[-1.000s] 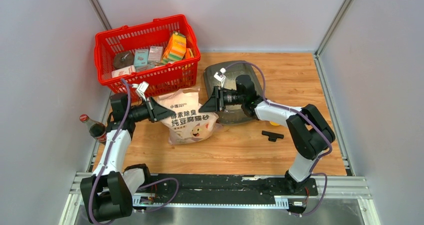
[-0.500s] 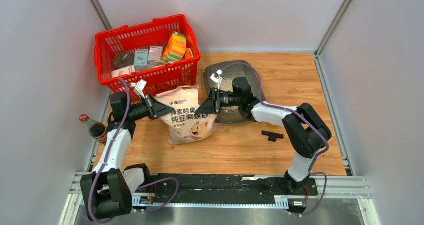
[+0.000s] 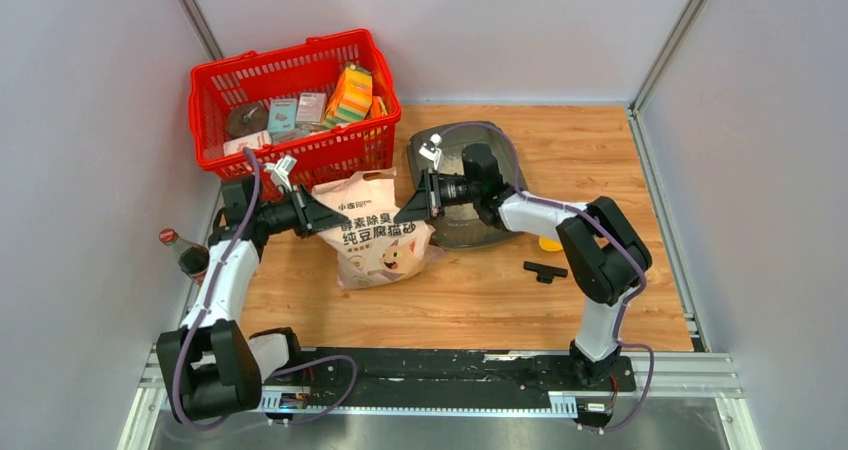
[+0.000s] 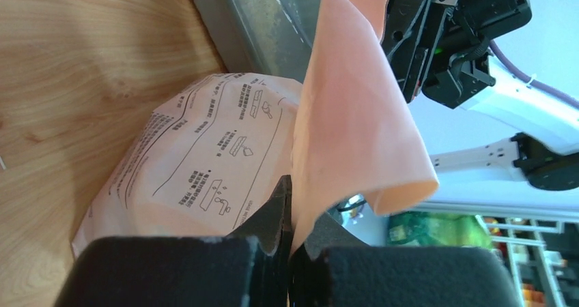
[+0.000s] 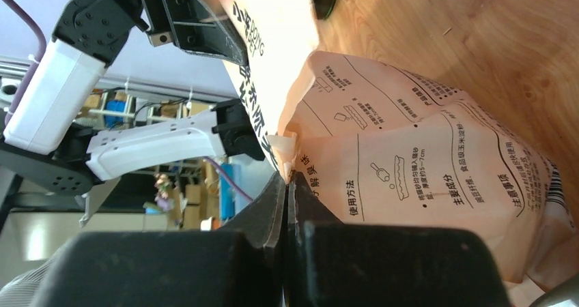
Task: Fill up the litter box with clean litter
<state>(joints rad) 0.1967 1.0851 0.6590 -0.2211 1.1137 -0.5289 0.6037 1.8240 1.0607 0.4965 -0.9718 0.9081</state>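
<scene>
The litter box (image 3: 458, 236), a dark grey tray, lies right of a beige cat-printed paper bag (image 3: 385, 235) standing on the wooden table. My left gripper (image 3: 343, 227) is shut on the bag's left top edge; in the left wrist view that gripper (image 4: 293, 225) pinches a thin flap of the bag (image 4: 205, 157). My right gripper (image 3: 402, 217) is shut on the right top edge, reaching over the tray; in the right wrist view that gripper (image 5: 287, 177) nips the corner of the bag (image 5: 423, 184). The clean litter is hidden.
A red mesh basket (image 3: 290, 155) of groceries stands just behind the bag. A cola bottle (image 3: 187, 256) is at the left edge by the left arm. A yellow scoop (image 3: 550, 243) and a small black T-shaped part (image 3: 545, 270) lie right of the tray.
My right gripper has shut on the bag's top edge. The left gripper has finished closing on the other edge, and the bag's top stands about as high as before.
</scene>
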